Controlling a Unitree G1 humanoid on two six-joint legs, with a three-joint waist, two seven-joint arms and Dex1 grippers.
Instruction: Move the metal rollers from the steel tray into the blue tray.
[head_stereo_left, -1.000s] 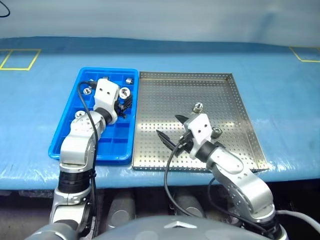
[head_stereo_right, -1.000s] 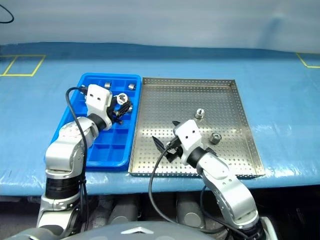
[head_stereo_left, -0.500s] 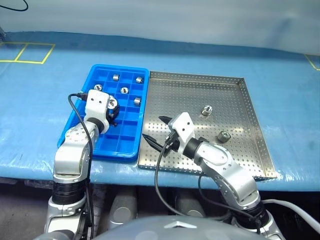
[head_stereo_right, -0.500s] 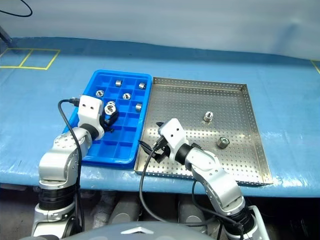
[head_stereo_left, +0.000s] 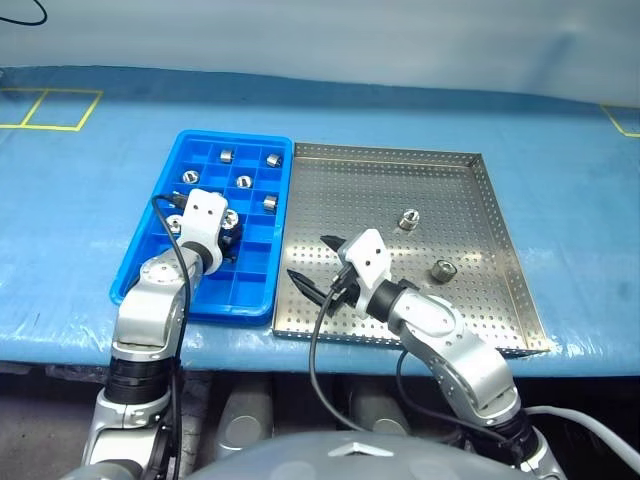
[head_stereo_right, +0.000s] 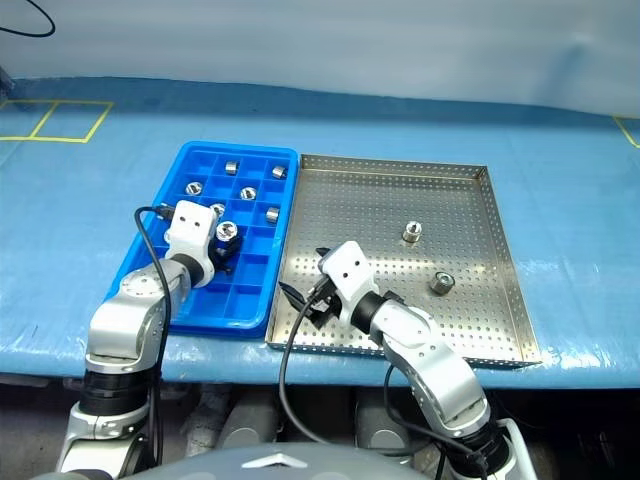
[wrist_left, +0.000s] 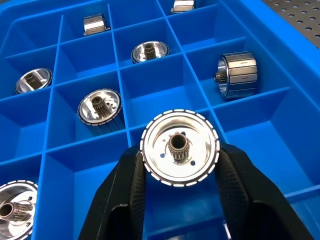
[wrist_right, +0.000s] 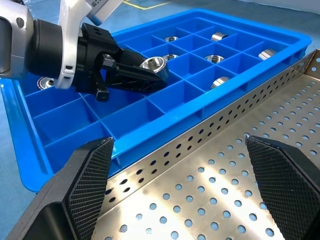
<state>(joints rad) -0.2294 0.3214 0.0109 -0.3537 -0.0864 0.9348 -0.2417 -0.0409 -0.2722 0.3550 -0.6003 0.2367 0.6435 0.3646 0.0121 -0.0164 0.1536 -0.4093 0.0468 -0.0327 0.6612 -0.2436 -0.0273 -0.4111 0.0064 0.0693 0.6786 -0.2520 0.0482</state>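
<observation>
Holding a shiny silver metal roller with a ribbed rim and a dark toothed centre hole (wrist_left: 179, 147) between its two black fingers (wrist_left: 129, 190), the left end effector (head_stereo_left: 229, 235) hangs over the middle of the bright blue plastic tray with its grid of square compartments (head_stereo_left: 150, 262). This tray lies on the blue-covered surface (head_stereo_left: 80, 210), its long side just beside the left rim of the large square steel tray with the perforated floor (head_stereo_left: 480, 310). Six more silver rollers sit in separate compartments toward the blue tray's far end, among them one at the far edge (head_stereo_left: 227, 156) and one beside the steel tray (head_stereo_left: 269, 202). Two rollers are on the steel tray, one near its middle (head_stereo_left: 408, 218) and one nearer its right rim (head_stereo_left: 441, 270), apart from each other. The right end effector (head_stereo_left: 315, 270) stands wide and empty above the steel tray's near left corner, pointing toward the blue tray.
</observation>
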